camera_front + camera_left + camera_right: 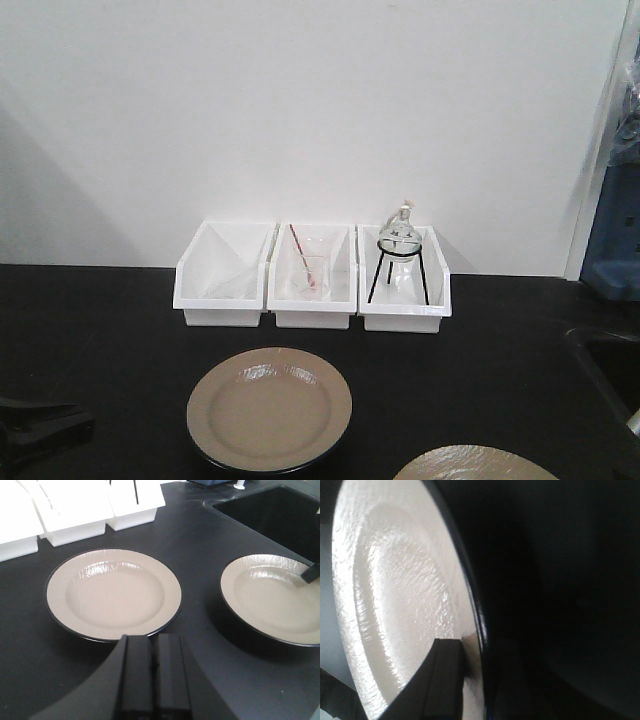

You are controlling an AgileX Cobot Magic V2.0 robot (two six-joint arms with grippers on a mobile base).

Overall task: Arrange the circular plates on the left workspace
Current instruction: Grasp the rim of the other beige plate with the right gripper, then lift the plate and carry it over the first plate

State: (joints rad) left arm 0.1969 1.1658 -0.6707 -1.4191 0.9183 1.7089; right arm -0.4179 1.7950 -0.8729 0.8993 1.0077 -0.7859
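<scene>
Left wrist view: right hand grips rim of right plate, right of frame | left hand closed, empty | other plate flat on worktop, frame centre | advice: keep plate level, lower gently beside the other, no overlap | look: glossy beige, thin black edge

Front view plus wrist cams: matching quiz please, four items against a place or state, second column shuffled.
1 left plate
2 right plate
3 middle bin
4 right bin

a holds glassware on a black tripod
b lies free on the countertop
c rim held by the right gripper, jaws closed
d holds a beaker with a rod

Pairs: 1-b, 2-c, 3-d, 4-a
</scene>
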